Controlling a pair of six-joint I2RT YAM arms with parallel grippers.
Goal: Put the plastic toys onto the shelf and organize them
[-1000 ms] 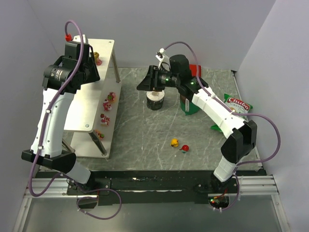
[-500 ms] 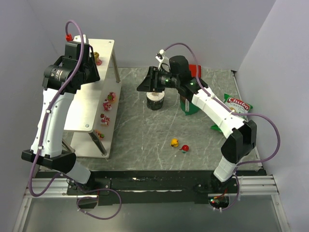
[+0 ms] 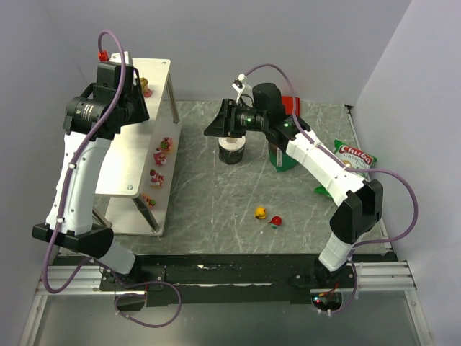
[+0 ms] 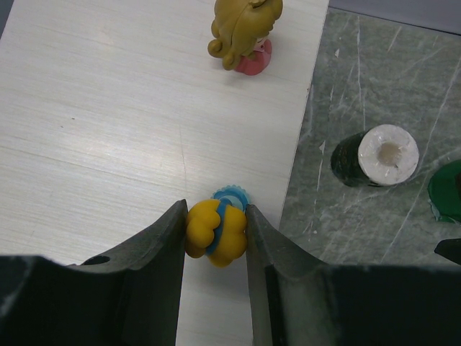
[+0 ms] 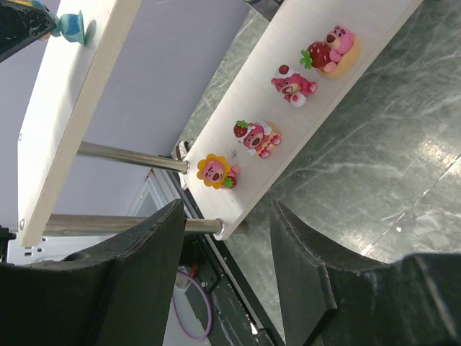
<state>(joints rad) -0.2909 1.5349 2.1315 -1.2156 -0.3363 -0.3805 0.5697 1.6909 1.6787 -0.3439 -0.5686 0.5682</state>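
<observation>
My left gripper [image 4: 215, 241] is shut on a yellow toy with a blue band [image 4: 216, 229], held just over the right edge of the shelf's white top [image 4: 108, 130]. A golden-haired toy on a pink base [image 4: 245, 32] stands farther along that top. Several pink and red toys [image 5: 253, 137] stand in a row on the lower tier [image 3: 167, 191]. A yellow toy [image 3: 261, 213] and a red one [image 3: 275, 220] lie on the table. My right gripper [image 5: 227, 245] is open with nothing between its fingers, raised above the table's middle and facing the shelf [image 3: 155, 79].
A dark cup with a white top [image 3: 232, 150] stands under the right gripper. A green object [image 3: 279, 155], a red block [image 3: 290, 104] and a green chip bag [image 3: 353, 155] sit at the right. Thin metal shelf legs [image 5: 130, 157] stand at the left.
</observation>
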